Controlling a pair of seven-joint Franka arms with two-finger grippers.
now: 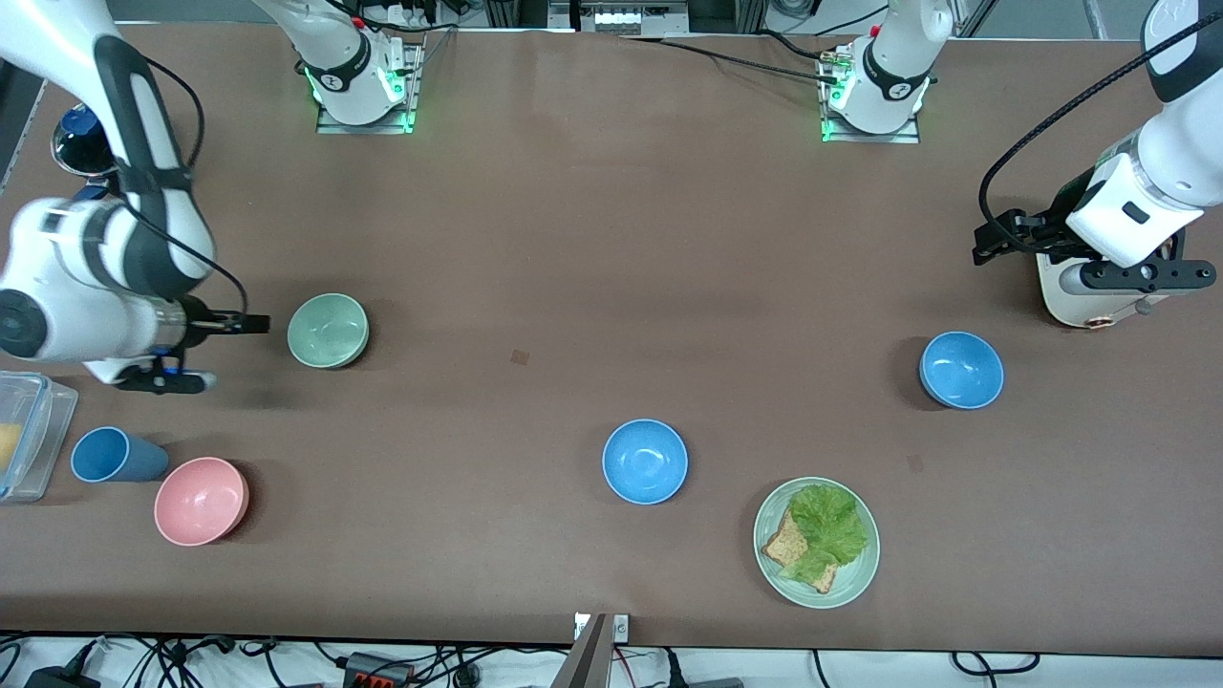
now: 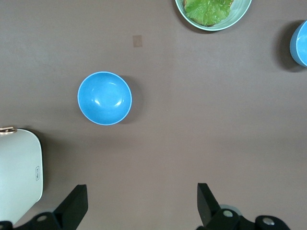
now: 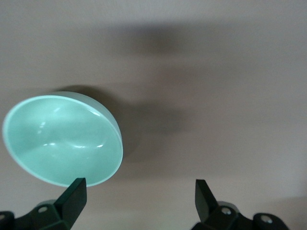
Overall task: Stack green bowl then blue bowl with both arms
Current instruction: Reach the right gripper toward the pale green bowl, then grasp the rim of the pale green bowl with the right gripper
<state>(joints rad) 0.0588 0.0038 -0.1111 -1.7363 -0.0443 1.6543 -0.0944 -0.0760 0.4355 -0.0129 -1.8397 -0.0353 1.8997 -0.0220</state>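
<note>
Right gripper low at right arm's end of table, fingers spread, empty, tips just beside green bowl, bowl at its 3 o'clock in front view. Left gripper up over left arm's end, fingers spread, empty; blue bowl upright on table at its 6 o'clock. Second blue bowl mid-table, nearer front camera.
</note>
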